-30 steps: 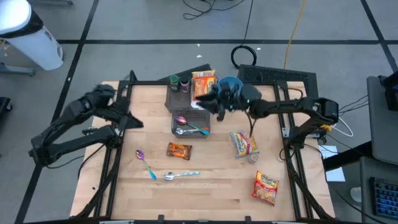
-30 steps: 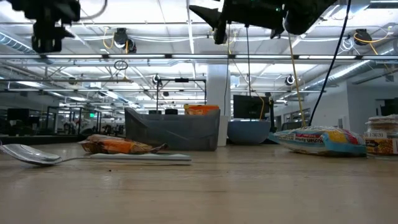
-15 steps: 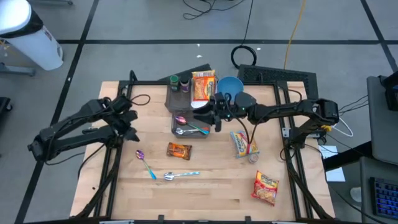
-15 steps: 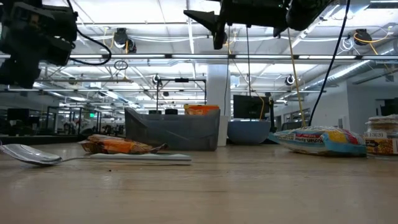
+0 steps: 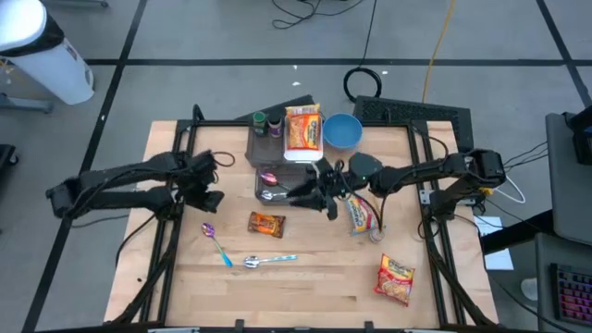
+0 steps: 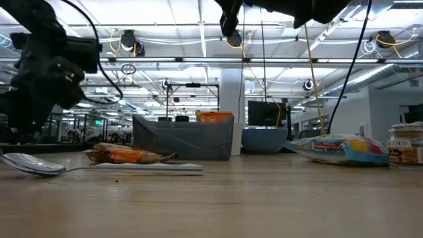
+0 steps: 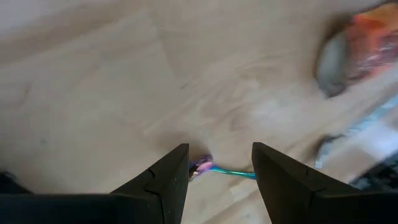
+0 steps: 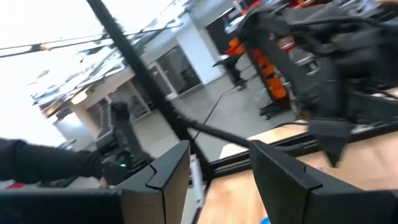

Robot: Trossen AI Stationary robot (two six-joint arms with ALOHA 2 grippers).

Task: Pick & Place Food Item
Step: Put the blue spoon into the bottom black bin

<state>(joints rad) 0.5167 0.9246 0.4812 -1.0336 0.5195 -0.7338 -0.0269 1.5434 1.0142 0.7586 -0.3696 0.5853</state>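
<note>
Wooden table (image 5: 314,277) below; my left gripper (image 5: 211,188) hovers spread above the purple spoon (image 5: 215,242). I'd steer right toward the orange snack packet (image 5: 266,223); right gripper (image 5: 314,191) empty, spread.

Bright, even overhead light from ceiling strip lamps (image 6: 198,16) above the pale wooden surface (image 5: 305,282). Shadows under the arms are soft. Both wrist views are smeared by motion blur.

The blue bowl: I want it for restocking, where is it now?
In the high view the blue bowl sits at the table's far edge, right of centre, just right of the orange food packet and beyond the right gripper.
</note>
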